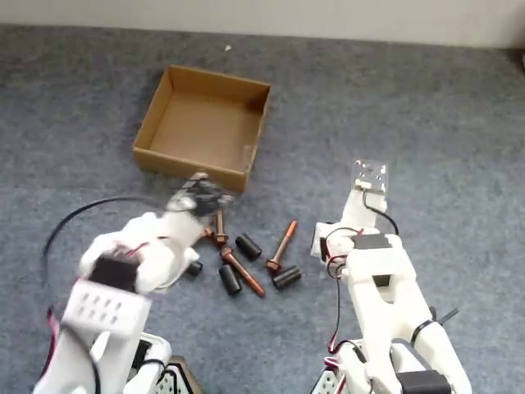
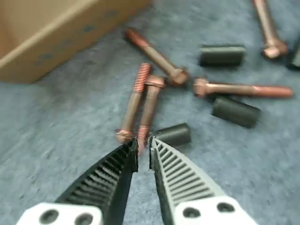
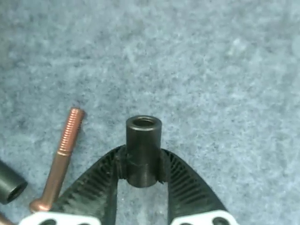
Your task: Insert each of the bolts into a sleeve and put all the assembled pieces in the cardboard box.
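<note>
Right gripper (image 3: 141,157): we are pinching a sleeve (image 3: 143,138), bore clear. Left gripper (image 2: 143,144), barely parted: we are aiming at the bolt (image 2: 148,108), head end.

Cardboard box (image 1: 190,170) open; bolts (image 2: 135,101) seemingly touching.

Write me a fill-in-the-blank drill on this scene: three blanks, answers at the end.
1. The right gripper is shut on a black ____.
2. The cardboard box is ____: no assembled piece lies in it.
3. The left gripper sits right by the ends of two copper-coloured ____ lying side by side.

Missing words: sleeve; empty; bolts.
</note>
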